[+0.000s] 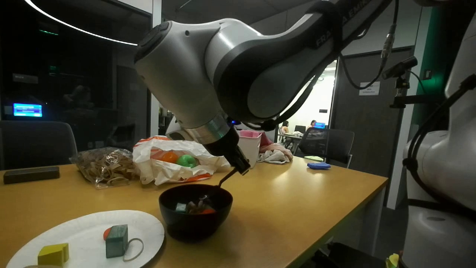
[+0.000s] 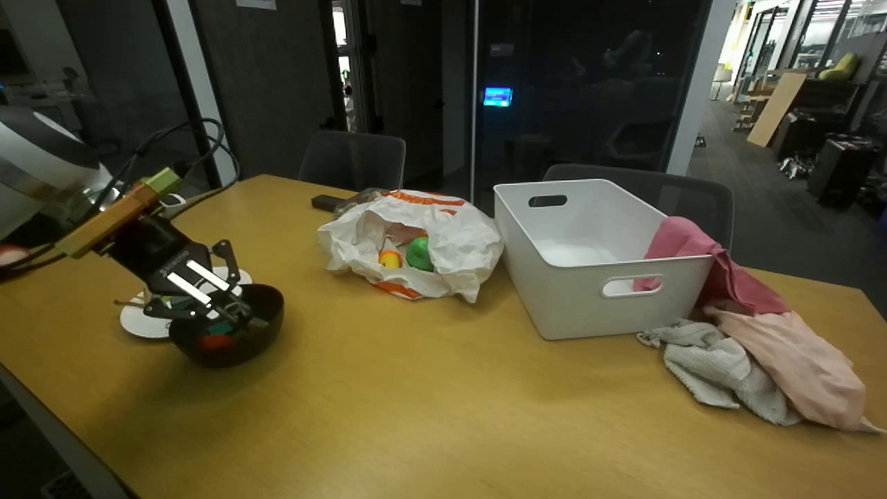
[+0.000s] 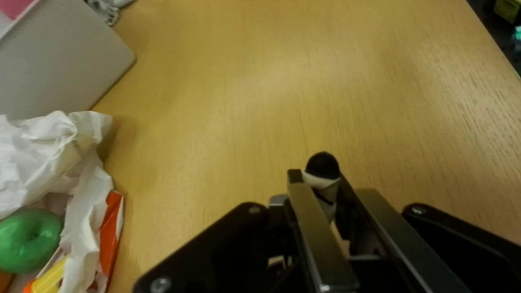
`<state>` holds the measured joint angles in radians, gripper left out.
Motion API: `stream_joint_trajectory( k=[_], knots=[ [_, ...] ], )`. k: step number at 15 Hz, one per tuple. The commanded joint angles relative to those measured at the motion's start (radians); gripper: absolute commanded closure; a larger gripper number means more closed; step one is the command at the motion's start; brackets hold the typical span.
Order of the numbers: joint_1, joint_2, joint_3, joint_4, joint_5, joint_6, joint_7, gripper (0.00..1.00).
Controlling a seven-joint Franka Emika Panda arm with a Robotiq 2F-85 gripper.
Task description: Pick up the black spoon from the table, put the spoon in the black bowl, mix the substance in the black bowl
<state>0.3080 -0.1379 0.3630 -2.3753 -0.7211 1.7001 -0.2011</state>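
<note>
Over the bowl [image 1: 195, 227], with the hand [image 1: 242, 168] clamped on the spoon [image 1: 227, 177] and its lower end inside. Stir the bits [image 1: 199, 208] in slow circles, clear of the sides, to avoid a twist.

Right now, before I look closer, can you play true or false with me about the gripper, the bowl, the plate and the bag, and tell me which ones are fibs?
1. The gripper is holding the spoon. True.
2. The spoon is lying flat. False: it slants down into the bowl.
3. A yellow block is on the plate. True.
4. The bowl sits on top of the plate. False: it sits on the table, beside the plate.
5. A round green thing shows inside the white bag. True.
6. The bowl is empty. False: there is something red in it.
</note>
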Motion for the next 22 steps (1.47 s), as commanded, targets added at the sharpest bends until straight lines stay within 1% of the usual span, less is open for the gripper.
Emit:
stream_joint_trajectory(
  k=[1,4,8,10,13,15,17,18,20,22],
  knots=[
    [0.048,0.082,0.044,0.073,-0.132,-0.122,-0.013,0.88],
    [0.072,0.159,0.056,0.113,-0.171,-0.185,-0.022,0.88],
    [0.095,0.274,0.057,0.171,-0.220,-0.354,-0.021,0.88],
    [0.107,0.318,0.063,0.215,-0.199,-0.393,-0.045,0.88],
    [0.119,0.367,0.076,0.301,-0.135,-0.377,-0.089,0.88],
    [0.119,0.377,0.083,0.351,-0.095,-0.334,-0.112,0.88],
    [0.125,0.379,0.082,0.379,-0.132,-0.293,-0.094,0.88],
    [0.133,0.379,0.079,0.383,-0.178,-0.287,-0.087,0.88],
    [0.139,0.371,0.072,0.368,-0.264,-0.301,-0.099,0.88],
    [0.135,0.367,0.067,0.349,-0.324,-0.329,-0.121,0.88]
  ],
)
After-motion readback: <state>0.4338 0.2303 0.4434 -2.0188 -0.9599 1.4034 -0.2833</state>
